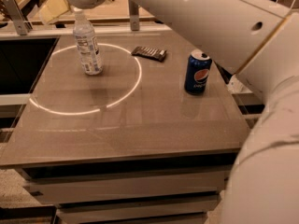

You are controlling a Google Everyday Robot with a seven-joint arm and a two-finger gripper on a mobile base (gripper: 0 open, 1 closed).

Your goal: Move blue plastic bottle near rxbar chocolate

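The blue plastic bottle [87, 43], clear with a white cap and a bluish-print label, stands upright at the table's far left, inside a bright ring of light. The rxbar chocolate [149, 53], a flat dark wrapper, lies to its right near the far edge, a short gap away. My gripper [53, 6] is at the top left, above and just left of the bottle's cap, apart from the bottle. The white arm runs from it across the top right of the view.
A blue Pepsi can [197, 72] stands upright on the right side of the grey table [140, 125]. A metal post [134, 8] stands behind the far edge. Dark gaps lie left and right of the table.
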